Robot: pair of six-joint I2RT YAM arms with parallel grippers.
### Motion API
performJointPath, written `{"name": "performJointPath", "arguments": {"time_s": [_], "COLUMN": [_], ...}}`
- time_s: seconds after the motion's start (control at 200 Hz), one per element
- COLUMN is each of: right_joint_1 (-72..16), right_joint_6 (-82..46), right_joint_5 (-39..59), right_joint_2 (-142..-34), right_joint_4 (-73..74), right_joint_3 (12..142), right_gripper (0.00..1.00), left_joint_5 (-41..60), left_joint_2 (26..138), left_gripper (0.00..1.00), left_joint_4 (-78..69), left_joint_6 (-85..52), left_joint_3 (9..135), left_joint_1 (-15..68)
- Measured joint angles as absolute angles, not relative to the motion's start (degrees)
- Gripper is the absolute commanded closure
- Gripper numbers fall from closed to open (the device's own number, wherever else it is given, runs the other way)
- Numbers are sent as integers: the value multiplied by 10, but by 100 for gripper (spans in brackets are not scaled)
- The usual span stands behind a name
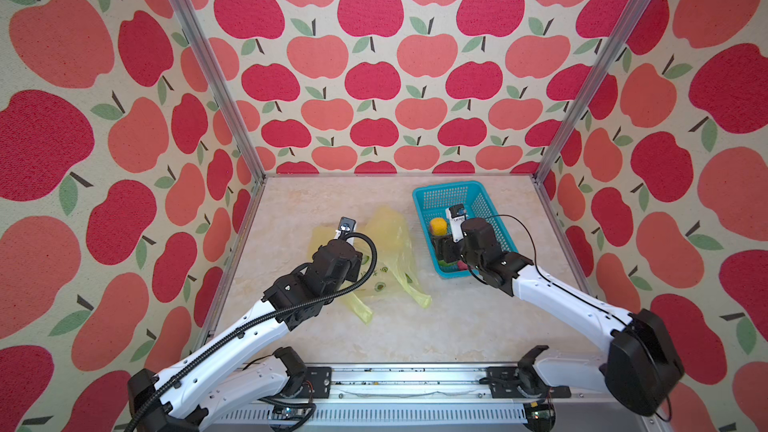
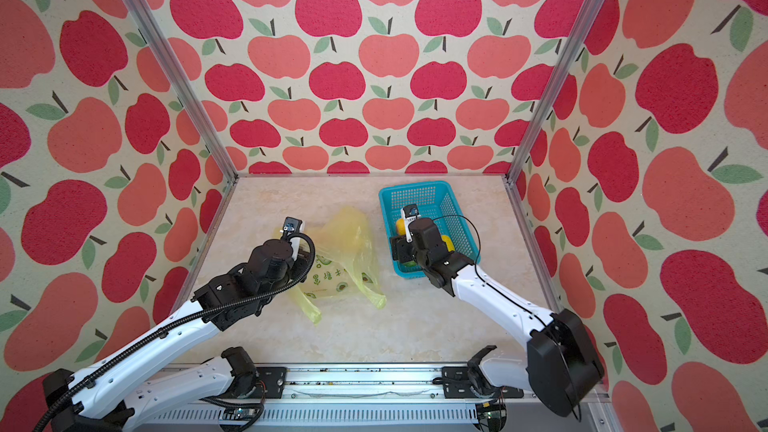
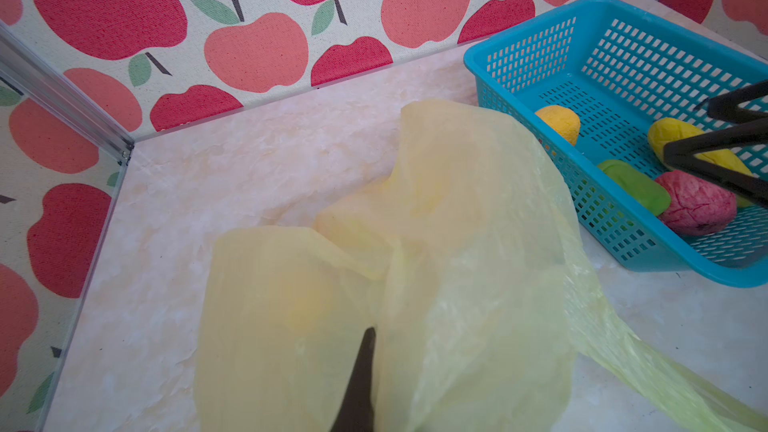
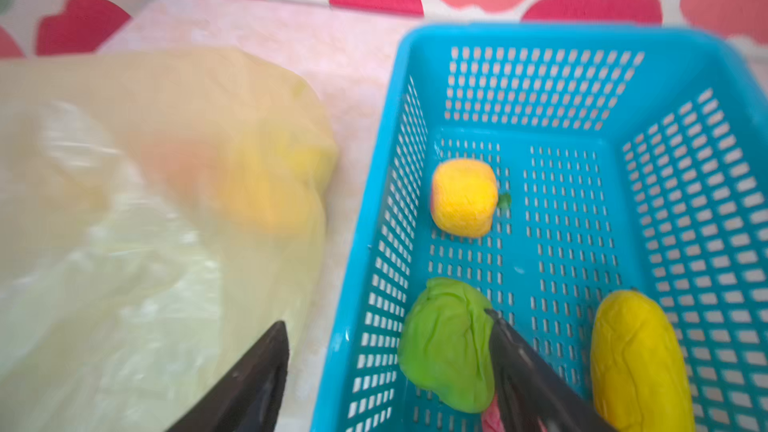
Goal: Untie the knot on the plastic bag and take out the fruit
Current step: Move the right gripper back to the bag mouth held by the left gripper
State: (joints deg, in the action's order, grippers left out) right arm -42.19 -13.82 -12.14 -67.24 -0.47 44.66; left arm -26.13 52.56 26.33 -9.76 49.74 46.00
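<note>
Inside the basket (image 4: 540, 35) lie four fruit (image 4: 463, 197) (more show through the unknotted plastic bag (image 3: 457, 243)), left gripper (image 3: 368, 338) clamped on it, right gripper (image 4: 385, 317) wide and empty.

Both top views looked steeply down from high at the front onto the whole tabletop (image 1: 415, 334), nearly identical framing. Each wrist camera sat low and close, facing the back wall (image 3: 249, 35); both shared the plastic bag (image 3: 457, 243) and basket (image 3: 532, 51).

Teal perforated basket (image 1: 449, 198) on marbled tabletop (image 1: 457, 326), rt of centre; apple-print walls (image 1: 374, 76) around.
</note>
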Motion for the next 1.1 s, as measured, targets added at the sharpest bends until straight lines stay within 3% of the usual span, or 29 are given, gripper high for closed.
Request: {"name": "performJointPath", "arguments": {"time_s": [0.155,0.33,0.51,0.7,0.956,1.101], "right_joint_1": [-518,-632,-705,-719,-719,-717], "right_joint_6": [-73,12,67,67,11,-28], "right_joint_5": [-125,-110,-91,-86,-114,-127], "right_joint_2": [-553,-560,-668,-825,-995,-1056], "right_joint_4": [103,200,290,354,422,433], "right_joint_3": [362,315,312,341,420,475], "right_gripper": [35,46,53,58,56,49], "left_joint_5": [-261,-261,-255,-249,-235,-229], "left_joint_2": [526,526,524,514,495,483], "left_gripper": [100,100,100,100,100,100], "left_joint_4": [263,263,263,263,258,253], "left_joint_6": [-98,-98,-98,-98,-98,-98], "left_joint_3": [497,497,497,493,484,479], "left_joint_1": [460,460,460,460,460,460]}}
